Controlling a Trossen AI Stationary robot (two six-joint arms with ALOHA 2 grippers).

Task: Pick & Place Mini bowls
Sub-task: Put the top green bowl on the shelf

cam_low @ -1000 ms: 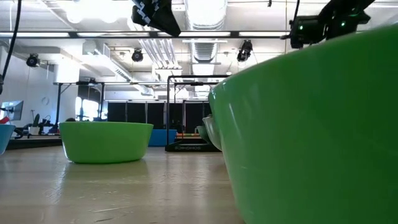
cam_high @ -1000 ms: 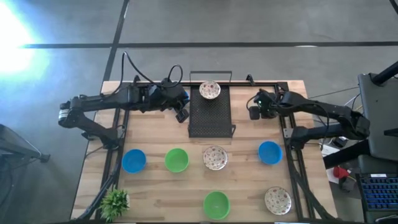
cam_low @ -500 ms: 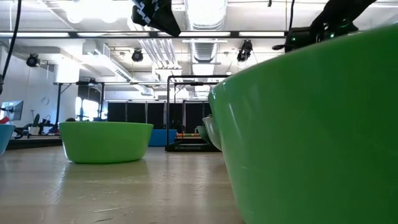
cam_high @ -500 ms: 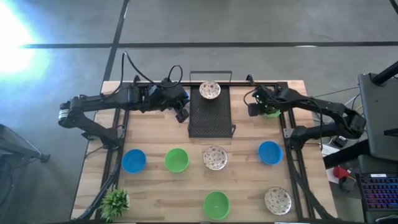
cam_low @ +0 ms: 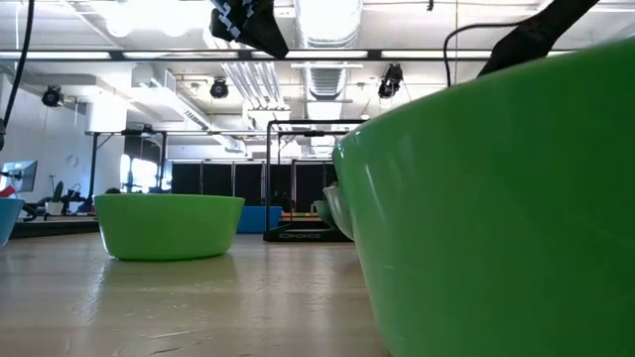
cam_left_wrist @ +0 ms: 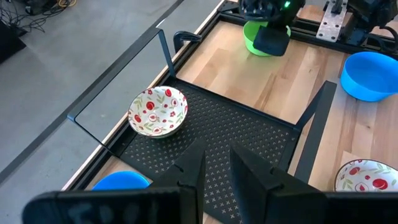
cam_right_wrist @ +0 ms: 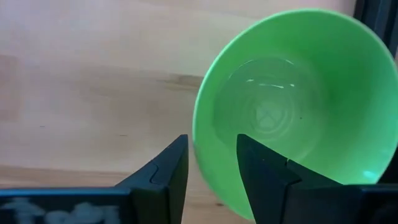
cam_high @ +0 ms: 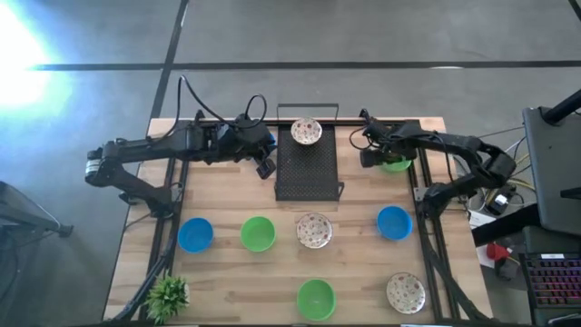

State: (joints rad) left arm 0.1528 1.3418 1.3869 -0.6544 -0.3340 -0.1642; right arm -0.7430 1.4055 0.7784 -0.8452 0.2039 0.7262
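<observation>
Moved: right gripper has lowered to a green bowl on the tabletop.
Right gripper: fingers parted, straddling the green bowl's near rim, holding nothing.
Green bowl: right of the rack, just beside the gripper, near the tabletop's back edge.
Left gripper: hovers at the rack's left edge, fingers slightly apart, empty.
Floral bowl: sits on the rack's back end.
Other bowls: six lie in front of the rack.
</observation>
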